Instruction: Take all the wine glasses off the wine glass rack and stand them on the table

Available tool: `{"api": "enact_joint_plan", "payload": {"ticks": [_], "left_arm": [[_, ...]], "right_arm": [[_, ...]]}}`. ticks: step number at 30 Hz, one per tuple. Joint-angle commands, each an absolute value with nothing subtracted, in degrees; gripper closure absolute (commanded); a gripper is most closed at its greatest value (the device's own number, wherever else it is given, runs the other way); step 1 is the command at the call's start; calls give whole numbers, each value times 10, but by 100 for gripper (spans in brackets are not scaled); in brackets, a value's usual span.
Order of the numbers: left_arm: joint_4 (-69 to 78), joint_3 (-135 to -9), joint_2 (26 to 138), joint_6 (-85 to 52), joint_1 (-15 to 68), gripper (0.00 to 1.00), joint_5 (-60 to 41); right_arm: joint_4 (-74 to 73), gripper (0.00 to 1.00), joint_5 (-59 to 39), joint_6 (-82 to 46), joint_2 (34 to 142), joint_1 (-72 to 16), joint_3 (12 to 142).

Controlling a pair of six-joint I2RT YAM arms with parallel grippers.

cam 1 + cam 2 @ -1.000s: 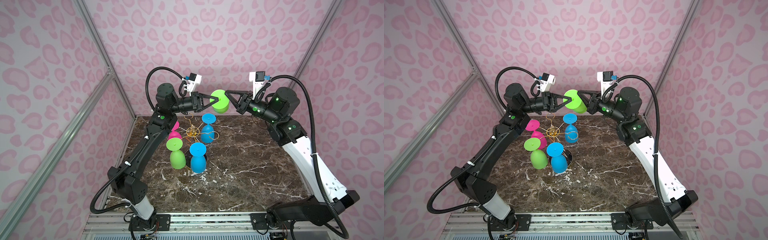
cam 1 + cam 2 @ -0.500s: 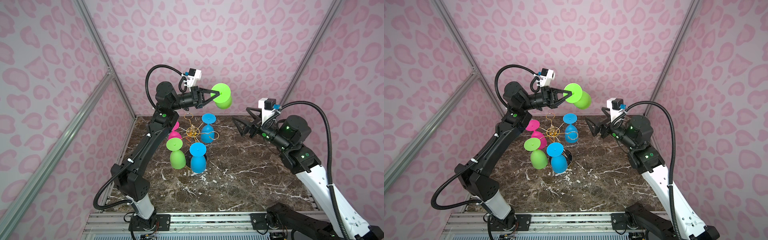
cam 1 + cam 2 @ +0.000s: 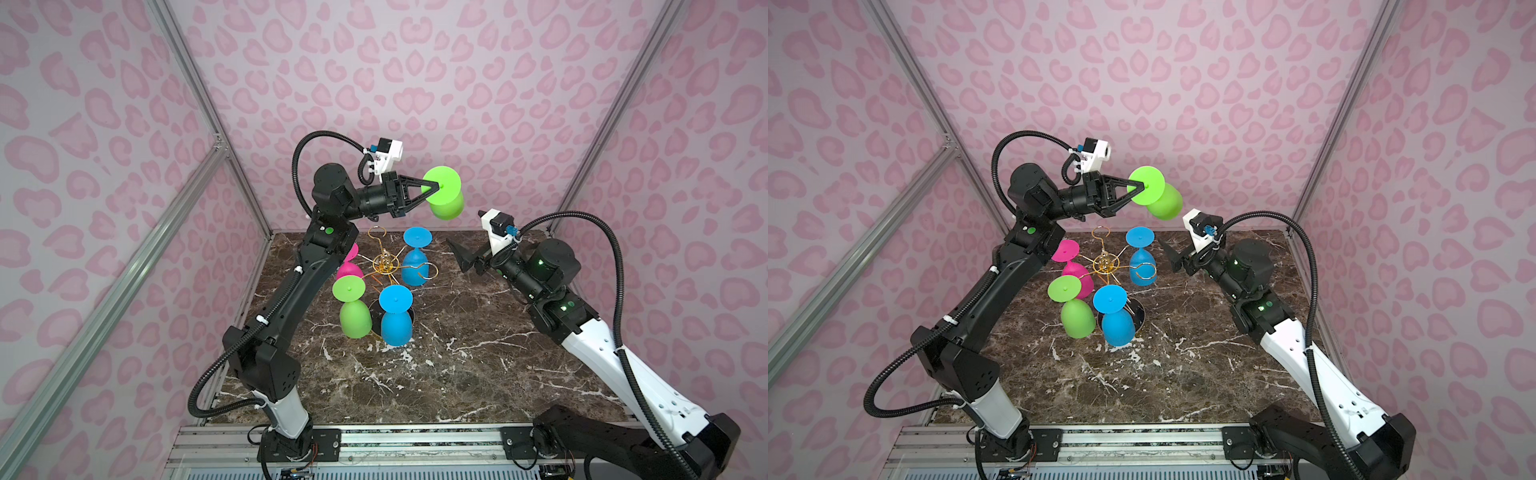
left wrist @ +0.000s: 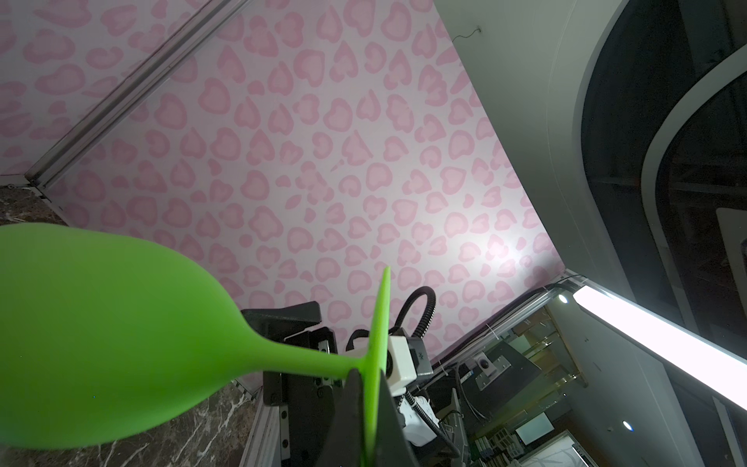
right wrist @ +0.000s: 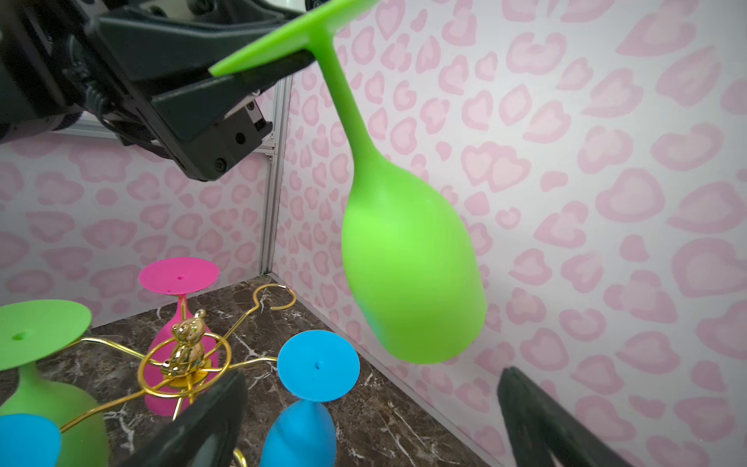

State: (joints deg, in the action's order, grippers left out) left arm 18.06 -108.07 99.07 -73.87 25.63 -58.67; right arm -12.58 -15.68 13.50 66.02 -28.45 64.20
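Observation:
A green wine glass [image 3: 451,205] [image 3: 1167,203] hangs in the air above and behind the wine glass rack [image 3: 384,264] [image 3: 1105,264], bowl tilted down. My left gripper [image 3: 434,188] [image 3: 1140,187] [image 4: 370,388] is shut on the edge of its round foot. In the right wrist view the wine glass [image 5: 408,263] hangs free of the gold rack [image 5: 184,364]. My right gripper [image 3: 463,255] [image 3: 1173,259] [image 5: 372,382] is open and empty, lower and to the right of the glass.
Still hanging upside down on the rack are two blue glasses [image 3: 415,266] [image 3: 397,320], a green one [image 3: 353,311] and a pink one [image 3: 349,266]. Two rack loops [image 3: 376,232] [image 3: 430,270] are empty. The rack stands on a dark marble table [image 3: 457,374], with pink walls close behind.
My right gripper has opened, let go of the green glass's foot and drawn back down to the right. The left gripper keeps the glass by its foot, a little higher.

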Motion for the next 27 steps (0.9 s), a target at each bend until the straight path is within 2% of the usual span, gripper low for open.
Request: {"api": "enact_joint_plan", "payload": {"ticks": [1, 18, 27], "left_arm": [[207, -1078, 984, -739, 257, 96, -586], [217, -1061, 976, -758, 257, 96, -572], [221, -1058, 976, -765, 256, 96, -573]], "right_arm": [[-201, 1, -120, 178, 677, -290, 645], [-296, 1, -117, 184, 800, -289, 704], [-322, 7, -129, 169, 835, -285, 721]]}}
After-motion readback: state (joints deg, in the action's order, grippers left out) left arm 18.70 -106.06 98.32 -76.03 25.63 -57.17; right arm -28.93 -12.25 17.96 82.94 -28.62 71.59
